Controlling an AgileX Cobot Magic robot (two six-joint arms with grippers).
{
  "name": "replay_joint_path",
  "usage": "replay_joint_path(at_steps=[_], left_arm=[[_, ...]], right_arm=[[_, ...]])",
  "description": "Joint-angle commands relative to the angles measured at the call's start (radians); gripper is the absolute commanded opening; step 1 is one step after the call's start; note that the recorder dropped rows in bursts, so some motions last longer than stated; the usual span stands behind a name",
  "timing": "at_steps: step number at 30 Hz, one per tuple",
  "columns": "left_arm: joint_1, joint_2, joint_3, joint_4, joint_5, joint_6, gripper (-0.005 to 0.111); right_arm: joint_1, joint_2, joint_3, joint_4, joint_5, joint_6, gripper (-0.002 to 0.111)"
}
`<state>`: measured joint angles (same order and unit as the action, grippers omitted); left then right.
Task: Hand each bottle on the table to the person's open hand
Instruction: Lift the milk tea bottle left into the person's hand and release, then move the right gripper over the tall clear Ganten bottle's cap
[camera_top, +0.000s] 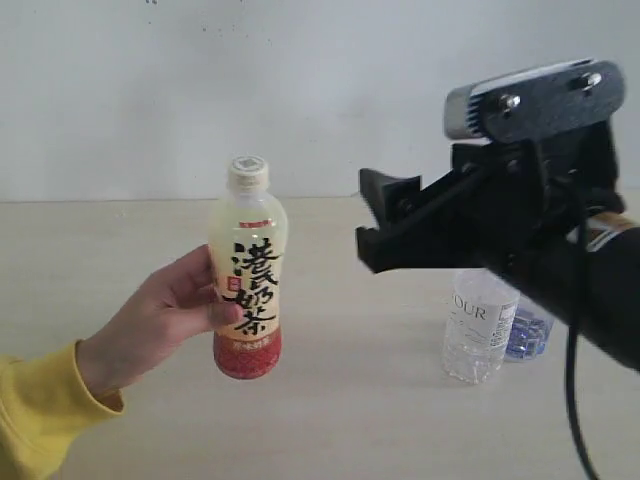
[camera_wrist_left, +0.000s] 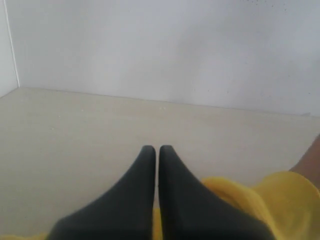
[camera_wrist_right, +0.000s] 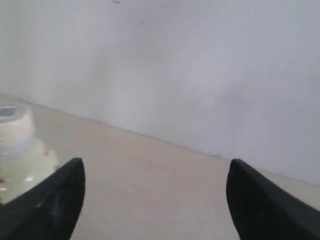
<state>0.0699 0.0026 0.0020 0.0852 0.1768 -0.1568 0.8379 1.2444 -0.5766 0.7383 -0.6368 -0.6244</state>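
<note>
Table (camera_top: 350, 420), left claw (camera_wrist_left: 156, 149) closed, right claw (camera_wrist_right: 156, 166) spread

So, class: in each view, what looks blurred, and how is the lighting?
Exterior view: soft even light, milk tea bottle label legible. Left wrist view: shut left claw blurred. Right wrist view: open right claw and the bottle's cap blurred.

The pale table (camera_top: 350, 420) carries a clear water bottle (camera_top: 478, 335) just beside a bluish bottle (camera_top: 531, 336).

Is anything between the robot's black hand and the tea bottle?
Nothing; in the exterior view, just open air separates the right hand from the tea bottle.
</note>
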Motion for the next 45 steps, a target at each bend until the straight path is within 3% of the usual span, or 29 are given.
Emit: replay_joint_path(at_steps=[1, 6, 9, 13, 15, 18, 22, 23, 26, 34, 39, 43, 45], left_arm=[[0.003, -0.003, -0.002, 0.000, 0.002, -0.004, 0.004], [0.003, -0.003, -0.002, 0.000, 0.002, -0.004, 0.004], [0.003, -0.003, -0.002, 0.000, 0.002, -0.004, 0.004], [0.003, -0.003, -0.002, 0.000, 0.002, -0.004, 0.004], [0.003, -0.003, -0.002, 0.000, 0.002, -0.004, 0.004], [0.003, -0.003, -0.002, 0.000, 0.002, -0.004, 0.004], [0.003, -0.003, -0.002, 0.000, 0.002, -0.004, 0.004], [0.003, -0.003, -0.002, 0.000, 0.002, -0.004, 0.004], [0.003, -0.003, -0.002, 0.000, 0.002, -0.004, 0.004], [0.003, -0.003, -0.002, 0.000, 0.002, -0.004, 0.004], [0.003, -0.003, -0.002, 0.000, 0.002, -0.004, 0.004], [0.003, -0.003, -0.002, 0.000, 0.002, -0.004, 0.004], [0.003, -0.003, -0.002, 0.000, 0.002, -0.004, 0.004]], right_arm=[[-0.003, -0.128, -0.006, 0.298, -0.077, -0.390, 0.073], [-0.003, -0.222, -0.005, 0.532, -0.217, -0.702, 0.073], [-0.048, -0.234, -0.005, 0.542, -0.184, -0.716, 0.073], [-0.203, -0.234, 0.012, 0.538, -0.100, -0.648, 0.073], [-0.346, -0.232, 0.021, 0.429, 0.094, -0.541, 0.073], [-0.452, -0.204, 0.021, 0.306, 0.173, -0.408, 0.073], [-0.525, -0.151, 0.021, 0.006, 0.271, -0.195, 0.073], [-0.529, -0.107, 0.021, -0.151, 0.252, -0.058, 0.073], [-0.529, -0.001, 0.021, -0.385, 0.157, 0.176, 0.073], [-0.529, 0.165, 0.021, -0.396, -0.031, 0.252, 0.073], [-0.563, 0.198, 0.016, -0.390, -0.057, 0.298, 0.073], [-0.634, 0.198, 0.016, -0.630, -0.014, 0.481, 0.061], [-0.647, 0.198, 0.016, -0.690, -0.008, 0.528, 0.061]])
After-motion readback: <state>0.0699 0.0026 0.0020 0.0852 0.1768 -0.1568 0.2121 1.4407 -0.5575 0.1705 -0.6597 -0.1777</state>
